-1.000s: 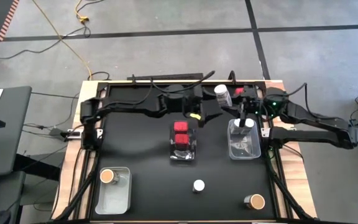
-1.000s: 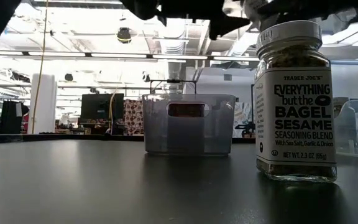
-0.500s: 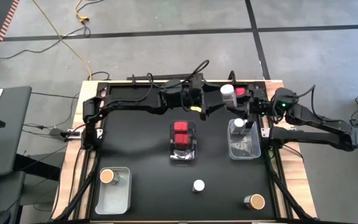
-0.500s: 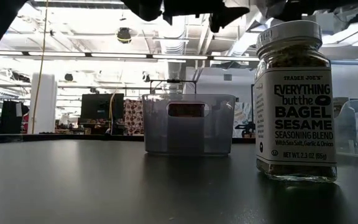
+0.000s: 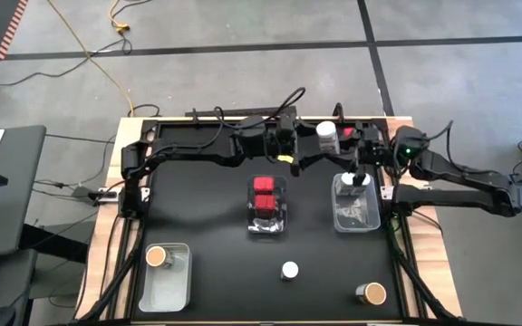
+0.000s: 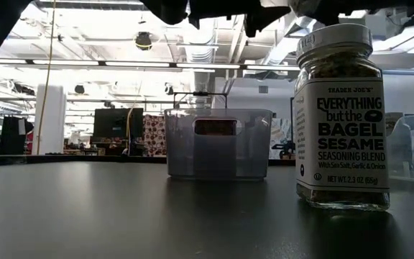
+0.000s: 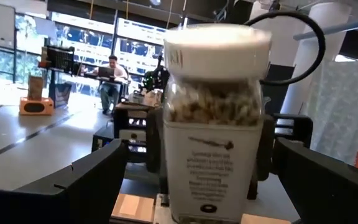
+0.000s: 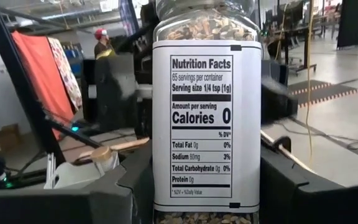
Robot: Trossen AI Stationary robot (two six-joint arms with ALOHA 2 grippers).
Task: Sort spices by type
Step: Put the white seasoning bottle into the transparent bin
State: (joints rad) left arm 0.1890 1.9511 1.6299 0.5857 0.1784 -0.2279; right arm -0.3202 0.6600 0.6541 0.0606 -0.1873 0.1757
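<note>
Two dark jointed arms trail black cables; a green light glows on the right arm (image 5: 412, 151).

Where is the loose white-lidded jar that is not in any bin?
In the high view, the white-lidded jar stands alone on the black table's near middle, below the centre bin with red-topped spices, between the left bin and a brown-topped jar.

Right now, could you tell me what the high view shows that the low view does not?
Only the high view: the right hand, shut on a white-lidded jar, facing the open left hand, and a tan-topped jar in the left bin. Only the low view: the label on the front jar, Everything but the Bagel. Both: that jar and the middle bin holding red-topped spices.
</note>
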